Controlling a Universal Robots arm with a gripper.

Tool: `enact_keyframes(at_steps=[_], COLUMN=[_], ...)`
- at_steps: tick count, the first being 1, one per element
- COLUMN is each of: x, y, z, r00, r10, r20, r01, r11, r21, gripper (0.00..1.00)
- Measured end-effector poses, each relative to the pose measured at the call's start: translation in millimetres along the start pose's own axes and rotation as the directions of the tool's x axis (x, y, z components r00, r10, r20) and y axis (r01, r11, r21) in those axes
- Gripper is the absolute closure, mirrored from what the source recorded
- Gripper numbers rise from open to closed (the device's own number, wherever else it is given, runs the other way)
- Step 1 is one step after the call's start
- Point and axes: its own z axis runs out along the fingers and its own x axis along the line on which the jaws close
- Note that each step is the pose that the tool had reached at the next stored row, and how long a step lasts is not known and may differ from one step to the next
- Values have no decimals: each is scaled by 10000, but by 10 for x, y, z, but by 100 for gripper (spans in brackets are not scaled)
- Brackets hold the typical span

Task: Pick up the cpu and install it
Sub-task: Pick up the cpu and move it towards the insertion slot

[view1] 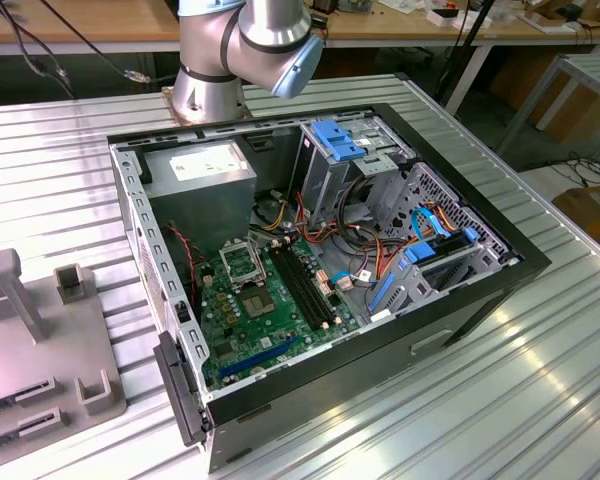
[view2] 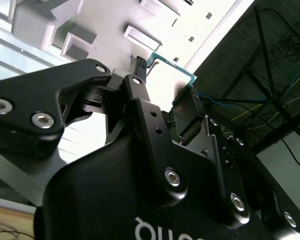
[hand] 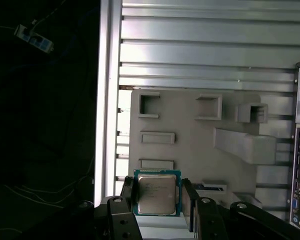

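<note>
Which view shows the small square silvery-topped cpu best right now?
The first wrist view: the small square cpu shows its silvery top face-on, held in the gripper. The second wrist view catches its green edge.

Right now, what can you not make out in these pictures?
Underside of the chip: first wrist view, faces away.
Face of the chip: second wrist view, glare beside the pincer.
Pins of the socket: exterior view, too small.
Upper arm: exterior view, cut by top edge.
</note>
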Motion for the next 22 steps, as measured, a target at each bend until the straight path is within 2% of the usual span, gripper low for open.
enact_keyframes(at_steps=[13,22], x=[4,9], y=[2,4], z=[-80,-168], r00=[10000,10000], r10=[0,0], r20=[-2,-4], r01=[0,0], r11=[10000,10000], r21=[0,0], gripper=[53,53])
